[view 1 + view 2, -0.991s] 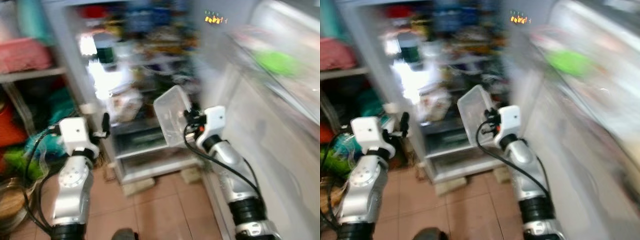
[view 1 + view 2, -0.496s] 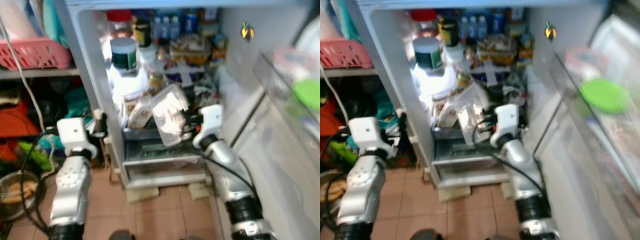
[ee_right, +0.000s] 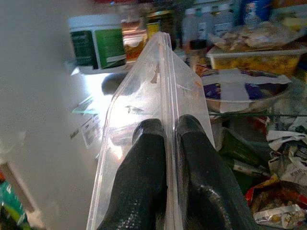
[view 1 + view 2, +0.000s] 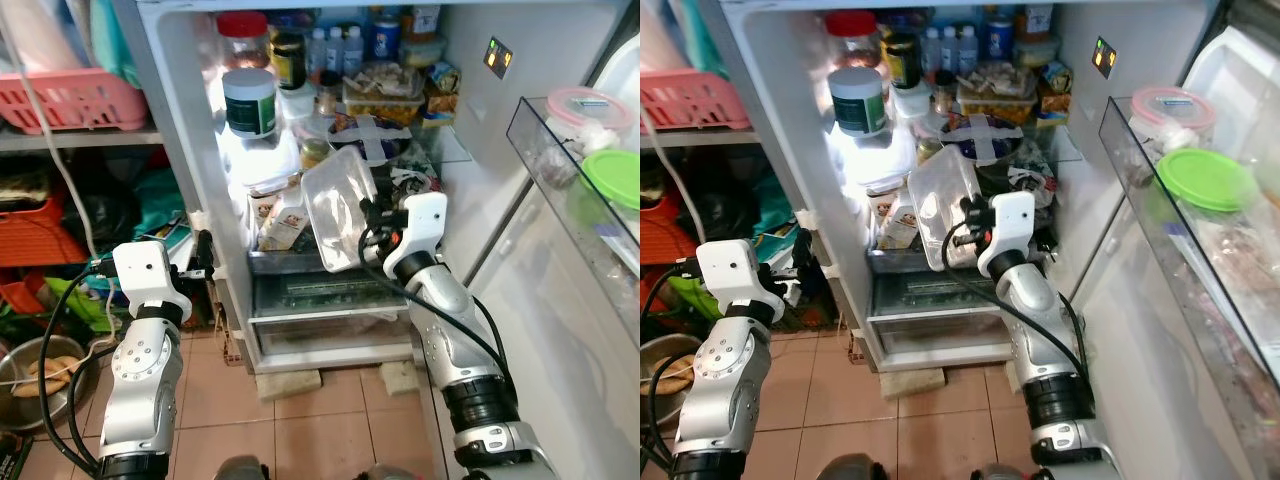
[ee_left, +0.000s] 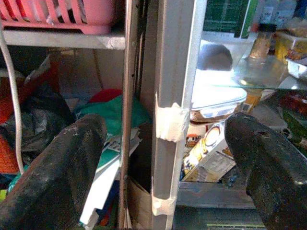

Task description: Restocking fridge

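In the eye views the right gripper [image 4: 368, 222] pinches a clear plastic container [image 4: 338, 205] (tilted on edge) before the open fridge [image 4: 330, 150] shelves, while the left wrist view shows the left gripper [image 5: 165, 158] spread wide astride the fridge's side wall [image 5: 172, 96].

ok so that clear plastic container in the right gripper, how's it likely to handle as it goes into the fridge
The container looks thin and see-through, so probably light and a bit flexible. The right gripper pinches just one wall edge, so it may swivel or slip. Held tilted near the crowded shelf, it could snag.
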Tool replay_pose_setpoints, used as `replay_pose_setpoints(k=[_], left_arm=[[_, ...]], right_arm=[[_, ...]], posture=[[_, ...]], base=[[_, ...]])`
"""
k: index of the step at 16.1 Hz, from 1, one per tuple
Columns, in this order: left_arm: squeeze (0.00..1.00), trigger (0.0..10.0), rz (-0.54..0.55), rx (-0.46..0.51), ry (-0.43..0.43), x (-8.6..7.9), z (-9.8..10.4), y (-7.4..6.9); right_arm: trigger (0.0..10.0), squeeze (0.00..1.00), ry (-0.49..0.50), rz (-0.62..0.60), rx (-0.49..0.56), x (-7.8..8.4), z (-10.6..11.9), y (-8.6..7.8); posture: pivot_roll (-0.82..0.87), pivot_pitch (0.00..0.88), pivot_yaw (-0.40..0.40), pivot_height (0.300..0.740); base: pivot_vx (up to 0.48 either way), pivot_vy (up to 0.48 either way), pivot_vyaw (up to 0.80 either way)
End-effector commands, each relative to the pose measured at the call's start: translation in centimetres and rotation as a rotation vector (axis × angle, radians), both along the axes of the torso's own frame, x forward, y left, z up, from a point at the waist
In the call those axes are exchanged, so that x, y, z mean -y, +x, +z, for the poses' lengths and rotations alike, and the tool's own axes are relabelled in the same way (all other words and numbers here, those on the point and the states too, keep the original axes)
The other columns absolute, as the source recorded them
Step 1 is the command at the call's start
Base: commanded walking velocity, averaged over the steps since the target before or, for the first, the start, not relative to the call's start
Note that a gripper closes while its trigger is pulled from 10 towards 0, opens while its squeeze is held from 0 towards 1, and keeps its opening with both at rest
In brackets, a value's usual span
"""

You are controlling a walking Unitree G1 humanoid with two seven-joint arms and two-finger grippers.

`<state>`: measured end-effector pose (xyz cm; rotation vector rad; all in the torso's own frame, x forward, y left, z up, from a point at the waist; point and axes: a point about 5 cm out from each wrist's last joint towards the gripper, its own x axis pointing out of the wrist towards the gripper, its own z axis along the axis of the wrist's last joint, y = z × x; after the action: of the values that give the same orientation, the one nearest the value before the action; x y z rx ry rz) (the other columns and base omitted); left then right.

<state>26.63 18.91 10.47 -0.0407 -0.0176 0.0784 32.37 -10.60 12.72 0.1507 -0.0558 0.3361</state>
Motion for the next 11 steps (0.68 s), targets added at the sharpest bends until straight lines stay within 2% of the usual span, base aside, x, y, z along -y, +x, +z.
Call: replay_pose_setpoints(k=[1, 5, 11], left_arm=[[0.0, 10.0, 0.0, 0.005, 0.011, -0.2, 0.22, -0.13], [0.0, 10.0, -0.01, 0.009, 0.01, -0.11, 0.33, -0.17], [0.0, 10.0, -0.014, 0.008, 0.01, -0.01, 0.3, -0.19]], right_arm=[[10.0, 0.0, 0.04, -0.039, -0.001, 0.58, 0.41, 0.51], [10.0, 0.0, 0.107, -0.079, -0.01, 0.92, 0.95, 1.18], [10.0, 0.0, 0.141, -0.093, -0.016, 0.9, 1.07, 1.26]], posture=[[0.08, 0.026, -0.007, 0.74], [0.08, 0.028, -0.004, 0.74], [0.08, 0.033, -0.003, 0.74]], base=[[0.0, 0.0, 0.0], [0.0, 0.0, 0.0], [0.0, 0.0, 0.0]])
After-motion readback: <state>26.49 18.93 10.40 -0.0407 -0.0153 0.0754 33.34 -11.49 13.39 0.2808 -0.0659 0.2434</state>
